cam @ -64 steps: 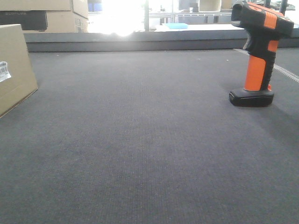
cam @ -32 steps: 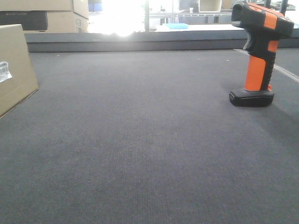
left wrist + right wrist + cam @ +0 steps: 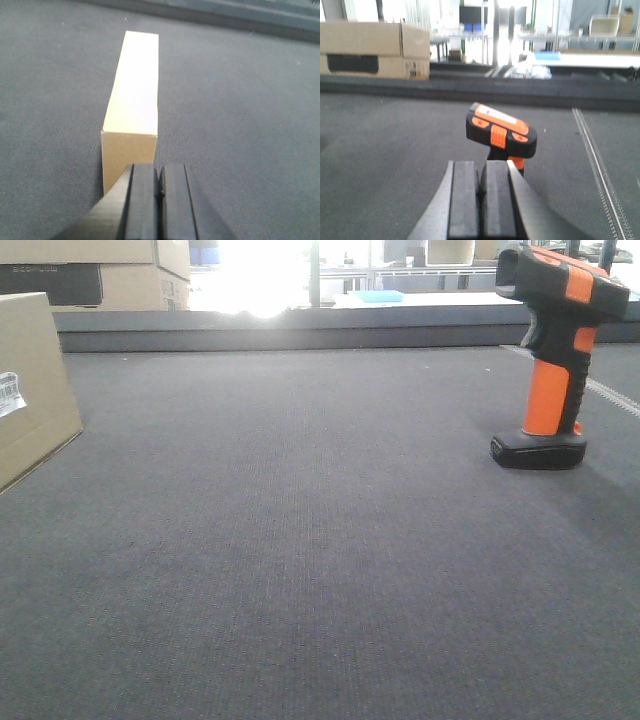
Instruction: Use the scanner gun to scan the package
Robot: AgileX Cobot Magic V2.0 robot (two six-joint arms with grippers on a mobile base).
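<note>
Front view: the package (image 3: pixel 30 390) rests on the dark grey mat (image 3: pixel 320 540) at 9 o'clock, cut off by the frame edge, with a small white barcode label (image 3: pixel 9 393) on the face turned toward the camera. The scanner gun (image 3: pixel 555 350) stands upright on its flat black foot at 2 o'clock, head aimed toward 9 o'clock, well apart from the package. A cardboard box with a dark printed band (image 3: pixel 95 275) sits beyond the mat at 11 o'clock.

Left wrist view: the left gripper (image 3: pixel 158 200) has its black pads pressed together with nothing between them. The package (image 3: pixel 132 107) lies at 12 o'clock from the fingertips, just beyond them, its long top face running away from the camera.

Right wrist view: the right gripper (image 3: pixel 481 200) is likewise closed and empty. The scanner gun (image 3: pixel 501 131) stands at 12 o'clock just beyond the pads, its stem partly hidden behind them
</note>
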